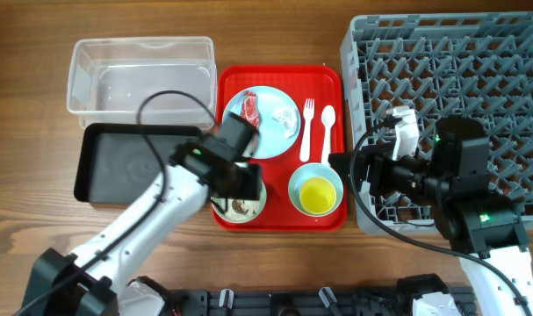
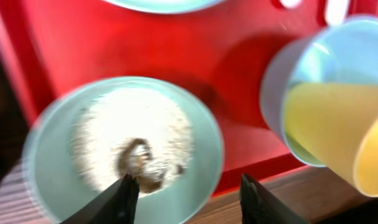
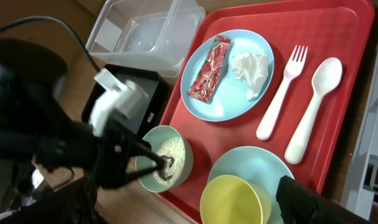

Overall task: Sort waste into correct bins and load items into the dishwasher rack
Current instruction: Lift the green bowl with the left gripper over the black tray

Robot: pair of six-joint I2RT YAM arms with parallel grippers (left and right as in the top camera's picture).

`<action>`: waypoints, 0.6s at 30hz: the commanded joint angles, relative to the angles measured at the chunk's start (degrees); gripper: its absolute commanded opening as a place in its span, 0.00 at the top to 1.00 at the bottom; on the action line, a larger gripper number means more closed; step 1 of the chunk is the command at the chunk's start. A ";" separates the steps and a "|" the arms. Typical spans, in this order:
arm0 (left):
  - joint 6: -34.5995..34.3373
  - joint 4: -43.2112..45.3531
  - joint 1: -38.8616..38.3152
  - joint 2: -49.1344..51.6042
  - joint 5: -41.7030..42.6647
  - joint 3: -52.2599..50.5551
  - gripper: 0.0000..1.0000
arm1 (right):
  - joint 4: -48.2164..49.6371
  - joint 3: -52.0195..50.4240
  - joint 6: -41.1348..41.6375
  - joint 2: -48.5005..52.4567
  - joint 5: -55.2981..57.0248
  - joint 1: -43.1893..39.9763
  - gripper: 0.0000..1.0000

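Observation:
The mint bowl (image 1: 240,209) holds white rice grains (image 2: 132,127) and a brown scrap (image 2: 137,160) at the red tray's front left. My left gripper (image 2: 192,199) is open and is above this bowl. The yellow cup (image 1: 317,195) sits in the light-blue bowl (image 1: 298,180). The plate (image 1: 277,136) carries the red wrapper (image 1: 250,110) and the tissue (image 1: 284,117). The fork (image 1: 307,127) and spoon (image 1: 327,132) lie beside it. My right gripper (image 1: 352,175) is open and empty, between the bowl and the grey rack (image 1: 459,79).
The clear tub (image 1: 143,75) stands at the back left with the black tray (image 1: 117,167) in front of it. Both look empty. The flat red tray (image 1: 231,83) lies between them and the rack. Cables loop over both arms.

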 commanded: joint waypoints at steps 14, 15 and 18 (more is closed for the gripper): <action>-1.73 6.23 -8.52 13.70 -6.19 -1.18 0.96 | 0.15 1.22 0.39 0.13 0.55 0.33 0.06; -1.70 6.14 -8.52 13.33 -6.19 -0.94 0.96 | 0.31 1.22 0.42 0.13 0.55 0.33 0.06; -1.70 3.87 -8.46 11.54 -6.19 0.94 0.96 | 0.35 1.22 0.39 0.11 0.55 0.33 0.06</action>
